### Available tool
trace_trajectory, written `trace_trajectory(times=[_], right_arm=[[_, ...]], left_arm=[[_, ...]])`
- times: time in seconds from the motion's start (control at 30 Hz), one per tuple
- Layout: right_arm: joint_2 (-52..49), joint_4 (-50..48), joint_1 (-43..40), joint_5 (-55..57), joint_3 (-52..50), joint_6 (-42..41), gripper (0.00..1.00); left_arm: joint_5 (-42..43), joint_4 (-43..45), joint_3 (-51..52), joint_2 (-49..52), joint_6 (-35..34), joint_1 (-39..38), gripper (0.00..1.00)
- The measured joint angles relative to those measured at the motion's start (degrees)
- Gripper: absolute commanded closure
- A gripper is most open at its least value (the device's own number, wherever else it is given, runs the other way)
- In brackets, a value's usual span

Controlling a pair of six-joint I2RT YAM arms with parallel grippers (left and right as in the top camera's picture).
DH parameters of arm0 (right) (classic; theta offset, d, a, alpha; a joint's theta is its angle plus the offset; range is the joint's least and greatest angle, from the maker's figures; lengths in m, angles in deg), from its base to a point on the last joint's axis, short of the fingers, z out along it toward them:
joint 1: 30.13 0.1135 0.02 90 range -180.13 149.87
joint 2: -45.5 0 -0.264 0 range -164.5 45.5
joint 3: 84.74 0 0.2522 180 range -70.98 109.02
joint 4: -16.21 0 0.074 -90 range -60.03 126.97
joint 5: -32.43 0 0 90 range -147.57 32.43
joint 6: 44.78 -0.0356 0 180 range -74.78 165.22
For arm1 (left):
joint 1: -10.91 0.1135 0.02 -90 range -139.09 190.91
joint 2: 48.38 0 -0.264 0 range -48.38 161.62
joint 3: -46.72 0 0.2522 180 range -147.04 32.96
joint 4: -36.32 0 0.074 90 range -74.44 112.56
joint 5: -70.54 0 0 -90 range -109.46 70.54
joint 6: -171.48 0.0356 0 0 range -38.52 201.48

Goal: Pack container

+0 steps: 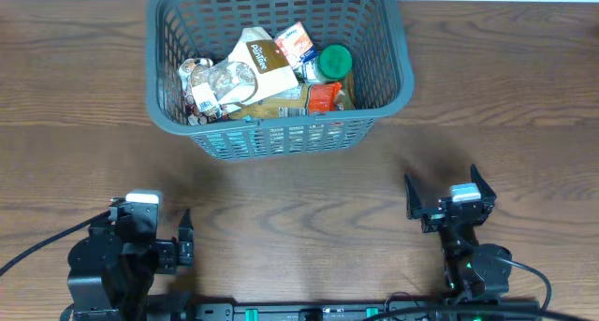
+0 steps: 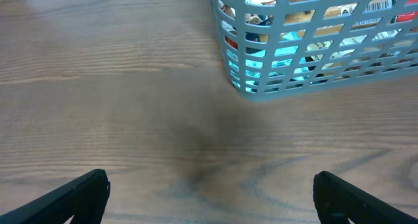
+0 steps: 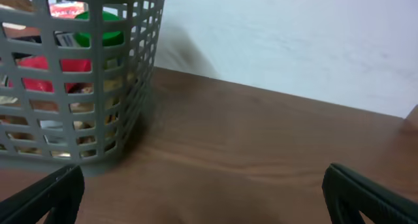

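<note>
Our left pincer (image 2: 210, 188) sits at the lower left of the overhead view, jaws wide apart and gripping nothing. Our right pincer (image 1: 444, 188), at the lower right, stands just as wide apart and grips nothing. Under both we see the brown wooden tabletop (image 1: 299, 209). The container (image 1: 281, 138) rests at upper centre, well apart from both, with snack packets (image 1: 262, 64) and a green lid (image 1: 334, 61) inside.

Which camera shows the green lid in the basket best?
Overhead: the green lid shows whole from above. Right wrist catches it only in pieces through the basket lattice. Left wrist: I can't find it.
</note>
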Motion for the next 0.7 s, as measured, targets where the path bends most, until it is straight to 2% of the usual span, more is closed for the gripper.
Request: trace_trajectory(times=[0.7], right_arm=[[0.02,0.0,0.0,0.2,0.0,-1.57,0.01]], left_arm=[[0.0,0.0,0.0,0.0,-0.02,0.0,0.01]])
